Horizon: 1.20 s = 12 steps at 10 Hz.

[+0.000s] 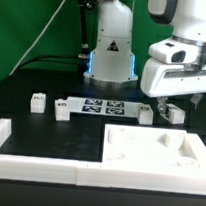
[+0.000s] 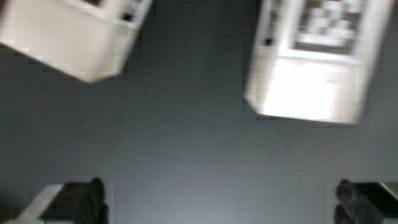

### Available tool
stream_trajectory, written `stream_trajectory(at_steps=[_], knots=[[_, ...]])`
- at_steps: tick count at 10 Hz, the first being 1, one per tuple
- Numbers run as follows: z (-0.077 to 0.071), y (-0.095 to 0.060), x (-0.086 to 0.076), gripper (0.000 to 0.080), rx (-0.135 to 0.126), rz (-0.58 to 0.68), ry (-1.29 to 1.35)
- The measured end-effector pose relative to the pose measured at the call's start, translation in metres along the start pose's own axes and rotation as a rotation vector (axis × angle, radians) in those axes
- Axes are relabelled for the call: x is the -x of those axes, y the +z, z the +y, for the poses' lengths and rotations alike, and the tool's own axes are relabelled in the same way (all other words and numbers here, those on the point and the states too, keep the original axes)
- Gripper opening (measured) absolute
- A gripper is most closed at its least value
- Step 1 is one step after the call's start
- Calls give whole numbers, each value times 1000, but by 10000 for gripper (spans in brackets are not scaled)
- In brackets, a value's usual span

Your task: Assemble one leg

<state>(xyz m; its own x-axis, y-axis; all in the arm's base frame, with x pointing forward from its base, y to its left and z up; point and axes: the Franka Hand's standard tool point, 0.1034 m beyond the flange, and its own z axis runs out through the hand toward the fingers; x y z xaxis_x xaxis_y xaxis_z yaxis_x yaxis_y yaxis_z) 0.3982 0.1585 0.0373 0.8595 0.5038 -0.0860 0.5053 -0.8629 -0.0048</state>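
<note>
Several small white legs with marker tags lie on the black table: two at the exterior view's left [image 1: 37, 103] [image 1: 62, 109] and two at the right [image 1: 146, 113] [image 1: 171, 112]. My gripper [image 1: 162, 104] hangs just above the two right legs, open and empty. In the wrist view both dark fingertips [image 2: 71, 201] stand wide apart with only bare table between them, and the gripper [image 2: 219, 204] holds nothing. Two legs [image 2: 71, 35] [image 2: 311, 60] lie ahead of the fingers, untouched.
The marker board [image 1: 103, 106] lies between the two leg pairs, in front of the arm's base. A wide white panel with raised corners [image 1: 127, 158] lies at the front right. A white L-shaped rail [image 1: 5, 144] runs along the front left.
</note>
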Motion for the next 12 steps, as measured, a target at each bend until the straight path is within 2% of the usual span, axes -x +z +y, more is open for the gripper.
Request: stream_trajectory(at_steps=[5,6,7,9,10,11,12], knots=[[-2,1,3,648,-4,-21,0],[-2,2,7,648,-3,-69,-1],[-7,5,20,648,4,-221,23],[-16,14,29,648,35,-379,47],[-20,19,44,648,51,-533,57],[-23,25,41,648,57,-595,60],[-24,26,49,648,64,-710,53]])
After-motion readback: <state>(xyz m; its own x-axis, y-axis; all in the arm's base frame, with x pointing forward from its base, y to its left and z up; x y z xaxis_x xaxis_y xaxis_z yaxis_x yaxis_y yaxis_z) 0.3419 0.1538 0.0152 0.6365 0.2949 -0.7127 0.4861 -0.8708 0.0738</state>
